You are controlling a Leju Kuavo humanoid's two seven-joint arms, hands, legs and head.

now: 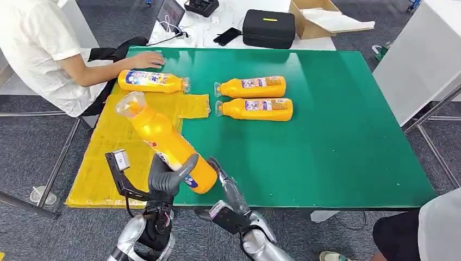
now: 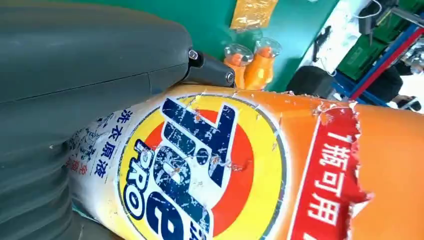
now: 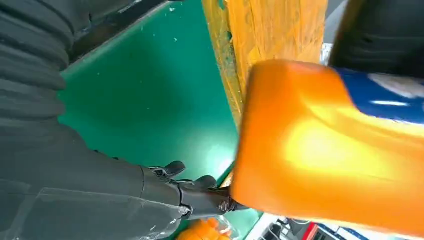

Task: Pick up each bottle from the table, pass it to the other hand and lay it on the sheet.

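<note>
My left hand point(image 1: 169, 176) grips an orange detergent bottle point(image 1: 163, 142) low on its body and holds it tilted over the yellow sheet point(image 1: 106, 157), clear cap up and to the left. Its blue and red label point(image 2: 200, 165) lies against my left hand's thumb point(image 2: 100, 60). My right hand point(image 1: 229, 190) reaches beside the bottle's base point(image 3: 320, 150), and its dark fingers point(image 3: 200, 192) are stretched out along the base's edge, not wrapped around it. One bottle point(image 1: 152, 81) lies on the sheet's far end. Two more bottles point(image 1: 251, 87) point(image 1: 255, 109) lie side by side on the green table point(image 1: 337, 136).
A person sits at the table's far left corner with a hand point(image 1: 144, 58) resting just beyond the bottle on the sheet. Behind the table are a black case point(image 1: 268, 27), a cardboard box point(image 1: 318, 19) and a phone point(image 1: 227, 36). Another person's knee point(image 1: 429, 231) is at the near right.
</note>
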